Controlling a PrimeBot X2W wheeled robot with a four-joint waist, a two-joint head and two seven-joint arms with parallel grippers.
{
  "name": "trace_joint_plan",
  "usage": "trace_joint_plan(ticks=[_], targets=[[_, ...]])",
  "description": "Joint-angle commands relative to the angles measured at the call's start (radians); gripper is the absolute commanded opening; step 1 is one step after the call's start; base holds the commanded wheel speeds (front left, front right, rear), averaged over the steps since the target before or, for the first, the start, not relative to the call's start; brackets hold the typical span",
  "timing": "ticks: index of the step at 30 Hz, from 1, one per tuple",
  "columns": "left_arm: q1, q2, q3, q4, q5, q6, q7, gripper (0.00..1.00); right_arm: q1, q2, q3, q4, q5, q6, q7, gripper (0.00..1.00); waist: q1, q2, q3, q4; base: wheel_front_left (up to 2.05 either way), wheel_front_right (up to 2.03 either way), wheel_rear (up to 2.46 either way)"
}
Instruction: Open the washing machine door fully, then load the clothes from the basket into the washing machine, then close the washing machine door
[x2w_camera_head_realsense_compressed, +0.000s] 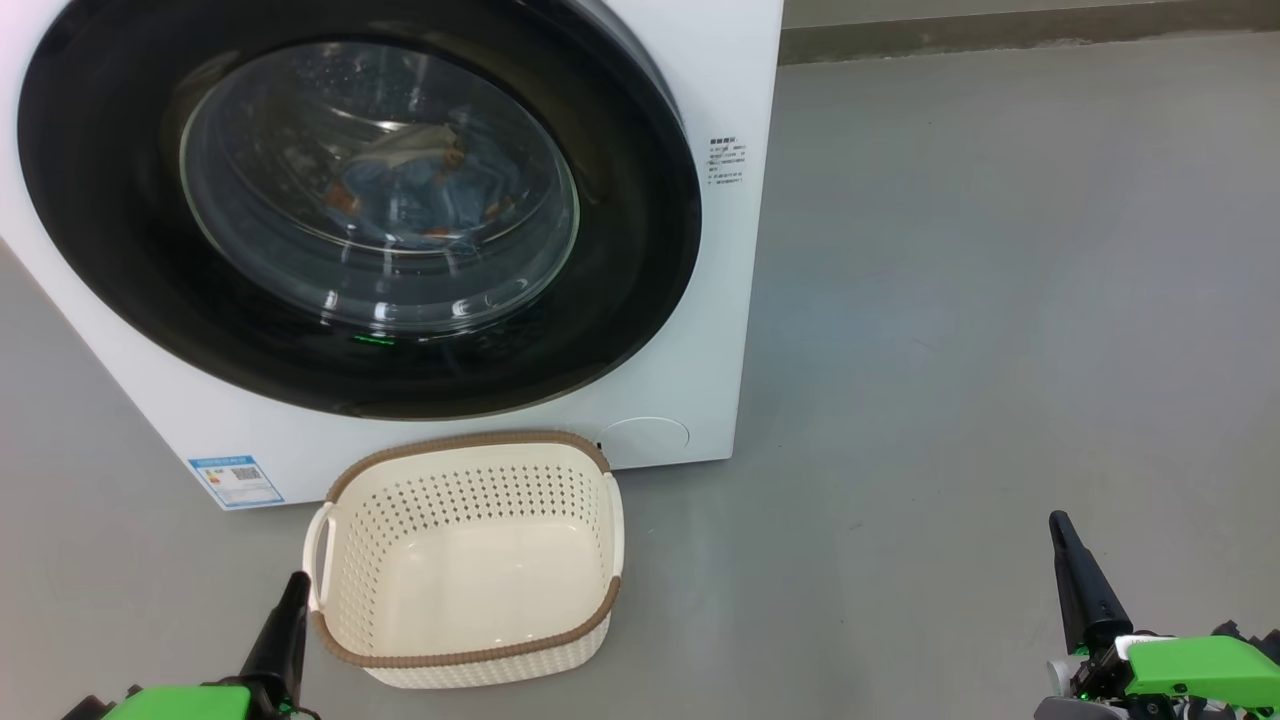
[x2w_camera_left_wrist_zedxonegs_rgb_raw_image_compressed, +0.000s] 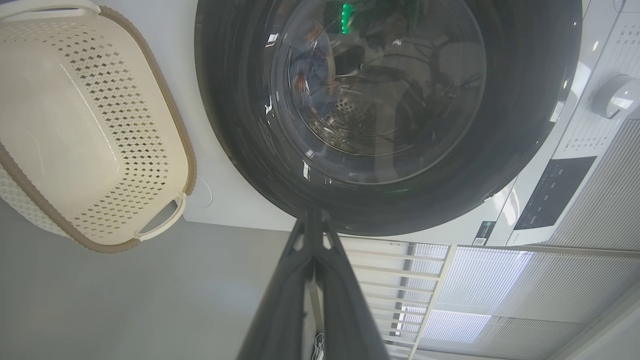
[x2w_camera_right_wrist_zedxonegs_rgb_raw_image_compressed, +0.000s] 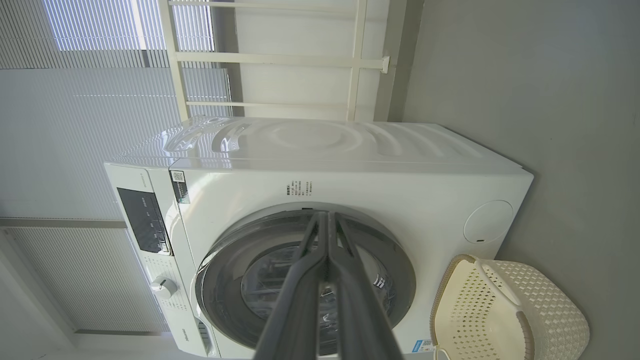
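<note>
Standing on the grey floor (x2w_camera_head_realsense_compressed: 950, 300), the white washing machine (x2w_camera_head_realsense_compressed: 715, 70) has its round, black-rimmed door (x2w_camera_head_realsense_compressed: 625, 300) closed. The cream basket (x2w_camera_head_realsense_compressed: 460, 657) sits just before it. The blue clothes (x2w_camera_head_realsense_compressed: 420, 200) lie behind the door glass. The left gripper (x2w_camera_head_realsense_compressed: 297, 582) beside the basket and the right gripper (x2w_camera_head_realsense_compressed: 1058, 525) well apart both have fingers pressed together, gripping nothing.
</note>
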Motion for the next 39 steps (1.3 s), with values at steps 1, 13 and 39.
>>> trace_joint_plan(ticks=[1,13,39], targets=[[-0.04,0.025,0.034,-0.025,-0.009,-0.007,0.006,0.0,-0.041,-0.007,0.027,-0.024,0.011,-0.001,0.007,0.0,0.0,-0.0001,0.0,0.0,0.0,0.0,0.0],[-0.04,0.025,0.034,-0.025,-0.009,-0.007,0.006,0.0,-0.041,-0.007,0.027,-0.024,0.011,-0.001,0.007,0.0,0.0,-0.0001,0.0,0.0,0.0,0.0,0.0],[-0.04,0.025,0.034,-0.025,-0.009,-0.007,0.006,0.0,-0.041,-0.007,0.027,-0.024,0.011,-0.001,0.007,0.0,0.0,-0.0001,0.0,0.0,0.0,0.0,0.0]])
